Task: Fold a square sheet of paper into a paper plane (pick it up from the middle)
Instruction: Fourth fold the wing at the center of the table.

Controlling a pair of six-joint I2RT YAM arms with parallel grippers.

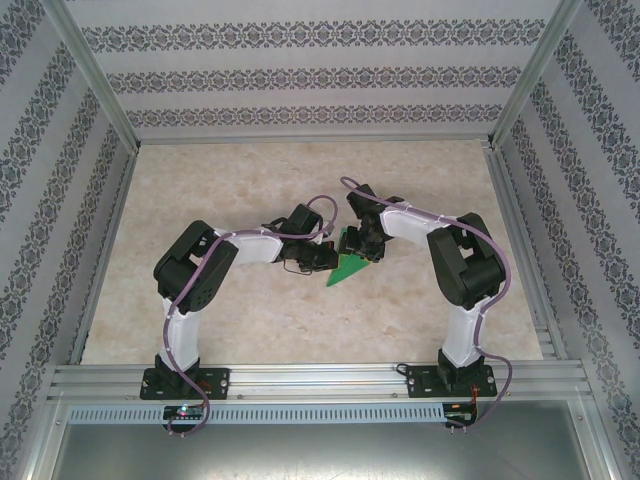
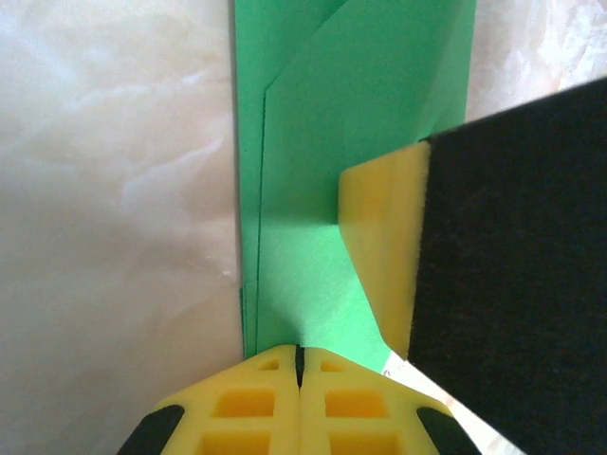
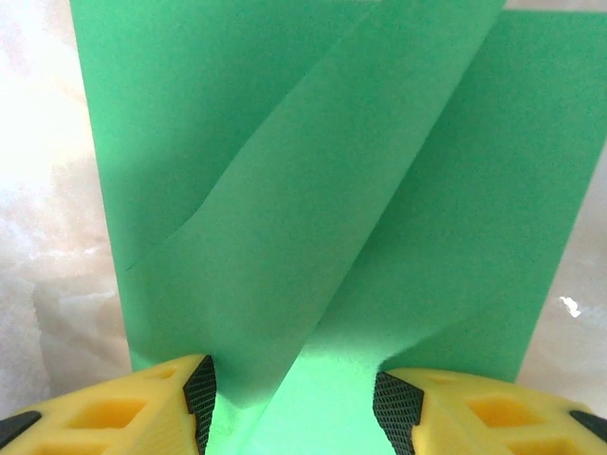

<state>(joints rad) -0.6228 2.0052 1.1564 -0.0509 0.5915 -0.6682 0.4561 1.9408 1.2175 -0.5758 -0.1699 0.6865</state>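
The square sheet of paper (image 1: 349,268) is a bright green creased wedge lying on the table between the two arms. In the left wrist view the paper (image 2: 322,190) lies flat with lengthwise folds. My left gripper (image 2: 299,365) is shut, its tips at the paper's near edge, and the paper is pinched between them. From above, the left gripper (image 1: 328,260) meets the paper's left side. My right gripper (image 3: 299,412) stands open over the paper (image 3: 313,209), and a raised diagonal flap runs down between its fingers. One right fingertip (image 2: 379,237) rests on the paper.
The marble-patterned table (image 1: 230,320) has aluminium rails along its edges (image 1: 300,380) and patterned walls on three sides. Both arms bend inward and meet at the middle, their wrists close together.
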